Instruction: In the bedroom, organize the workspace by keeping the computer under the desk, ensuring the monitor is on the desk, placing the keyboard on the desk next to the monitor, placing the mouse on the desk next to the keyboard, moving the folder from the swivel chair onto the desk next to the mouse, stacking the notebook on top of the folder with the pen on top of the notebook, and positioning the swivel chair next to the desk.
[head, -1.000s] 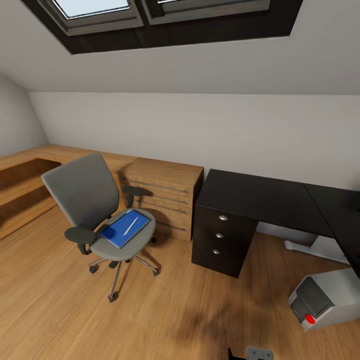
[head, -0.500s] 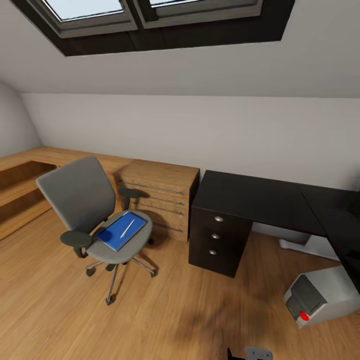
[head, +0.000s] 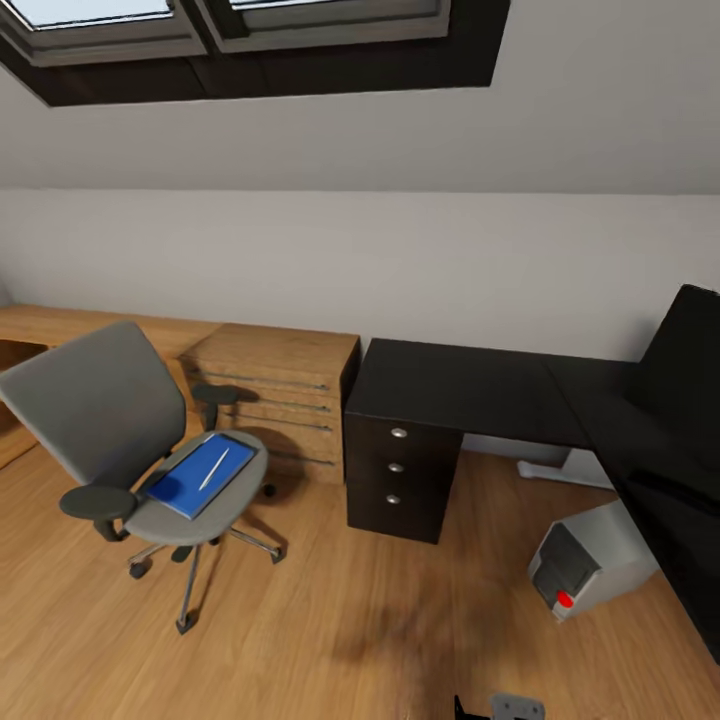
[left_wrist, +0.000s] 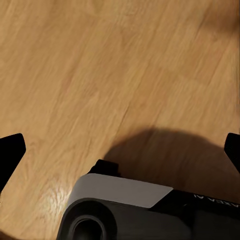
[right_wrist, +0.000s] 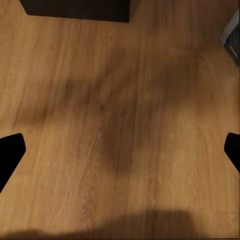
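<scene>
folder (head: 199, 474) with pen (head: 213, 468) rests on swivel chair (head: 120, 430); view has swung right, showing more table (head: 470, 385); both claws (left_wrist: 120, 150) (right_wrist: 120, 150) spread apart over floor (head: 330, 610).

I see the desk (head: 470, 385) running off the head view's right edge, and the black monitor (head: 690, 350) there is cropped too. The folder (head: 198, 474) hides whether a notebook lies on it; the pen (head: 213, 468) is a bare sliver. Beyond my right gripper (right_wrist: 120, 150) (fingertips at the frame edges) the computer (right_wrist: 233, 35) is a clipped corner.
</scene>
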